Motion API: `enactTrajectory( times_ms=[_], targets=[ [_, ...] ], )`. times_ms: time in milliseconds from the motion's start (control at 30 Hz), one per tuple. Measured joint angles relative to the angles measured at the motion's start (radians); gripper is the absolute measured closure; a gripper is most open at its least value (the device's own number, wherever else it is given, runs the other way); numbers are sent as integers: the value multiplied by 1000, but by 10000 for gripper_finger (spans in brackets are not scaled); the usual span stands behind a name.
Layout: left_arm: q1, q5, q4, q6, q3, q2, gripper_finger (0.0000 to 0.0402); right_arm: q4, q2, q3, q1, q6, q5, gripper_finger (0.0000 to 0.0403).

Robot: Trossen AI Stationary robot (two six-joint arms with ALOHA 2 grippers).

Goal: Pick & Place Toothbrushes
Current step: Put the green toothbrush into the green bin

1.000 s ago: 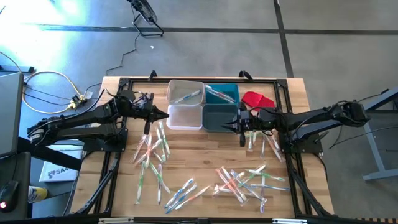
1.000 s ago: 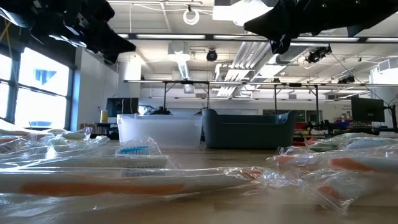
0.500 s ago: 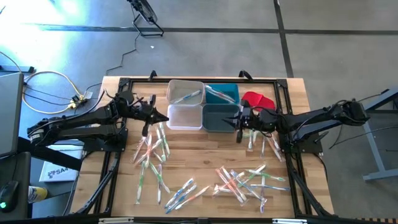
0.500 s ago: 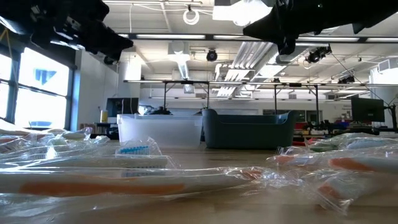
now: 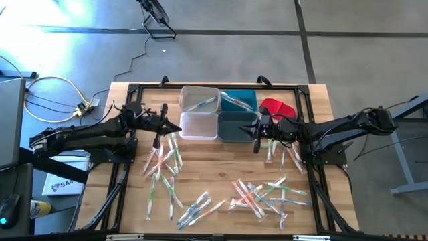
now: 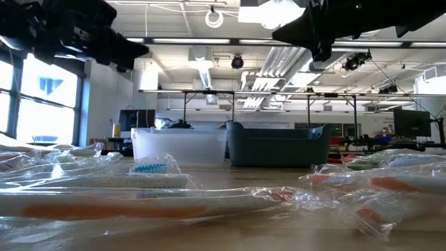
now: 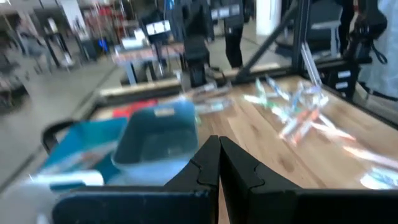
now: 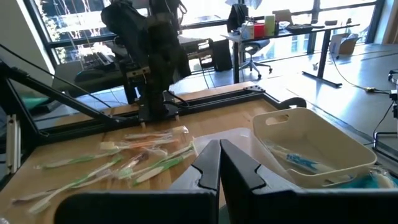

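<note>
1. The left gripper (image 5: 176,126) hung over the desk (image 5: 221,167) just beside the clear near bin (image 5: 198,126), its fingers pressed together with nothing between them.
2. The right gripper (image 5: 248,134) hung over the right part of the dark grey bin (image 5: 235,125), fingers likewise together and empty.
3. 4 bins sat in a block at the far middle of the desk: the clear near bin, the dark grey bin, a clear far bin (image 5: 199,98) and a teal bin (image 5: 239,101).
4. The far clear bin held at least 1 toothbrush (image 5: 200,104); the teal bin seemed to hold 1 too, though this was hard to make out.
5. Most toothbrushes (image 5: 164,164) lay loose on the desk in wrappers, one cluster below the left gripper, another (image 5: 264,194) toward the near right, and a few (image 5: 194,209) at the near middle.
6. More toothbrushes (image 5: 284,155) lay under the right arm.
7. A red piece (image 5: 277,106) lay beside the teal bin.
8. In the low view, wrapped toothbrushes (image 6: 104,199) filled the foreground, the bins behind them.
</note>
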Motion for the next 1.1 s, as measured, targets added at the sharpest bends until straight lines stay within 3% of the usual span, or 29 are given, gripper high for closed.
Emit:
enactTrajectory(
  times_ms=[700,900,1100],
  targets=[
    [0,-43,-5,0,0,0,400,11,0,1,-4,-23,-21,401],
    [0,-96,-7,0,0,0,400,-15,0,20,-9,30,106,401],
    [0,-105,-15,0,0,0,400,-370,0,188,15,144,301,401]
  ],
)
